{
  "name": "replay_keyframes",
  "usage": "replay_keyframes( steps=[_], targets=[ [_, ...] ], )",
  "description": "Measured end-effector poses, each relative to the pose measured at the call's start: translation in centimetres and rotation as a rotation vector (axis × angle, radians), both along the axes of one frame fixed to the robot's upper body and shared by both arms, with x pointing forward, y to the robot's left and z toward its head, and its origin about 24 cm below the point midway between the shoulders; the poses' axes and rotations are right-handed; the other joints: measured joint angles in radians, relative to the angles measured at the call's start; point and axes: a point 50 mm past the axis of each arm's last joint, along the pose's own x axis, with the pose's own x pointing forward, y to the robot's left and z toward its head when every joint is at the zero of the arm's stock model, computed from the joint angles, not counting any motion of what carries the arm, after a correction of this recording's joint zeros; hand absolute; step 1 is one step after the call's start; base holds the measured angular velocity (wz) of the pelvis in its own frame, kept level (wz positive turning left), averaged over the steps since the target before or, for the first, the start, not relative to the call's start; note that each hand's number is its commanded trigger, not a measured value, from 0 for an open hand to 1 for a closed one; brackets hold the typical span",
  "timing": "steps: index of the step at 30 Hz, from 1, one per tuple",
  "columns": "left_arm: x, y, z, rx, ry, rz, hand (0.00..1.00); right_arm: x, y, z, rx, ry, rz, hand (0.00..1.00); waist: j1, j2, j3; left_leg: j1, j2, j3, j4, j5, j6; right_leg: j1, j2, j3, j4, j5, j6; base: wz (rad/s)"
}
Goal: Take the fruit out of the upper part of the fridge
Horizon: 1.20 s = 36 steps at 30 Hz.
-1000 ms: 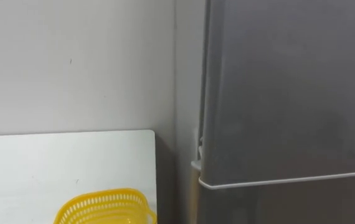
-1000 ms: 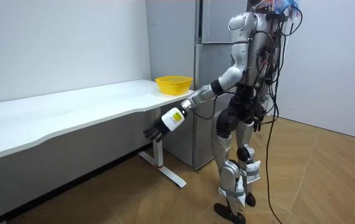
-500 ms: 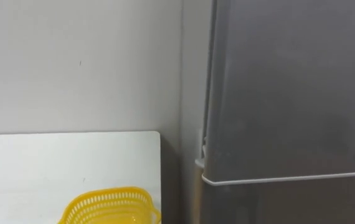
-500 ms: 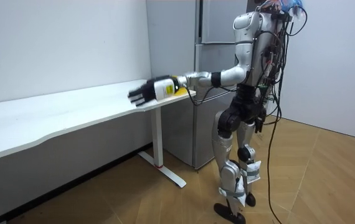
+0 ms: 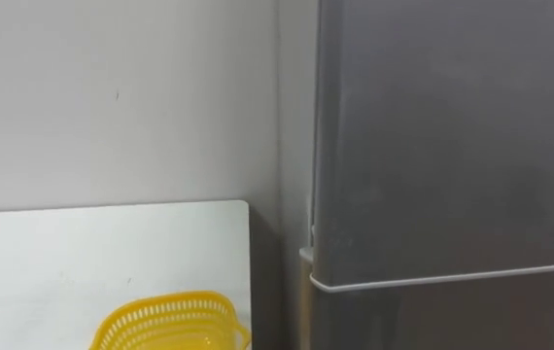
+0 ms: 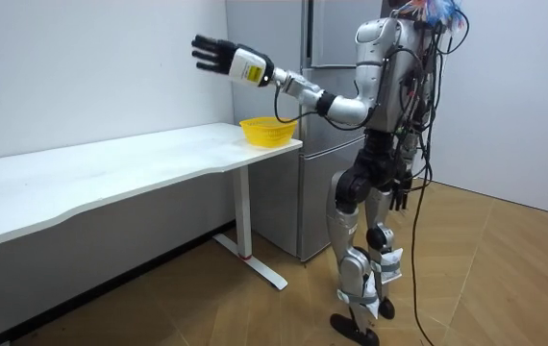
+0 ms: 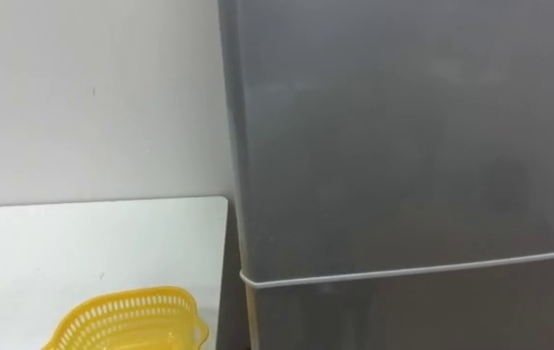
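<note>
Standing before fridge (image 5: 452, 146); left robot hand (image 6: 216, 52) held high above table (image 6: 111, 168), fingers spread, empty.

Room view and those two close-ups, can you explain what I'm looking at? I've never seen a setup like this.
This is a humanoid robot standing in front of a grey fridge, next to a white table. The room view comes from a camera standing a little way off, so you see the whole machine. The two close-ups come from a pair of cameras in its head, side by side, so they nearly match. A yellow basket sits on the end of the table nearest the fridge. The left robot hand is held high over the table, fingers straight, holding nothing. The fridge doors are shut.
</note>
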Motion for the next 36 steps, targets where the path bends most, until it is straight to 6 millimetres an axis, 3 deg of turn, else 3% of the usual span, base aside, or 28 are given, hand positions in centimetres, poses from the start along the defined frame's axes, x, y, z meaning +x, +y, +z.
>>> replay_keyframes(
  steps=[5,6,11,15,22,28,36],
  targets=[
    [1.0,-1.0,1.8,0.097,-0.049,-0.135,0.00,0.0,0.1,0.0,0.024,0.011,0.002,0.00,-0.013,0.007,-0.0005,-0.002,0.001,0.001,0.001,0.000,0.000,-0.002,0.000,-0.001,0.001,0.000,0.000,0.00],
    [1.4,-1.4,2.1,0.120,-0.055,-0.186,0.00,0.0,0.1,0.0,0.028,0.017,0.002,0.00,-0.015,0.002,-0.0039,-0.003,0.000,0.001,0.001,0.000,0.000,-0.002,-0.001,-0.001,0.003,0.000,0.000,0.00],
    [2.7,-3.9,2.4,0.175,-0.045,-0.464,0.00,0.6,-0.1,0.0,0.030,0.014,0.011,0.00,-0.030,0.004,-0.0045,-0.014,0.000,0.004,0.002,0.000,0.000,-0.014,-0.003,0.000,0.004,0.000,0.000,0.00],
    [3.6,-5.9,2.7,0.210,-0.044,-0.684,0.00,1.2,-0.6,0.0,0.024,0.016,0.014,0.00,-0.063,0.011,-0.0040,-0.017,-0.001,0.005,0.005,0.000,0.000,-0.017,-0.003,0.000,0.002,0.000,0.000,0.00],
    [5.0,-8.3,4.2,0.322,-0.091,-0.973,0.00,1.5,-1.1,0.2,0.020,0.023,0.019,0.00,-0.072,0.022,-0.0069,-0.023,0.001,0.025,0.005,0.001,0.000,-0.036,0.004,0.029,0.003,0.000,0.000,-0.11],
    [5.4,-10.5,4.1,0.440,-0.043,-1.208,0.00,1.9,-1.7,0.3,0.017,0.030,0.027,0.00,-0.092,0.027,-0.0066,-0.017,0.003,0.033,0.005,0.001,0.000,-0.029,0.000,0.023,0.002,0.000,0.000,-0.01],
    [5.2,-11.4,3.8,0.472,-0.037,-1.408,0.00,2.5,-2.4,0.6,-0.003,0.049,0.054,0.00,-0.094,0.039,-0.0048,-0.031,0.000,0.034,0.008,0.001,0.000,-0.035,-0.003,0.023,-0.004,0.004,0.004,0.04]
  ],
)
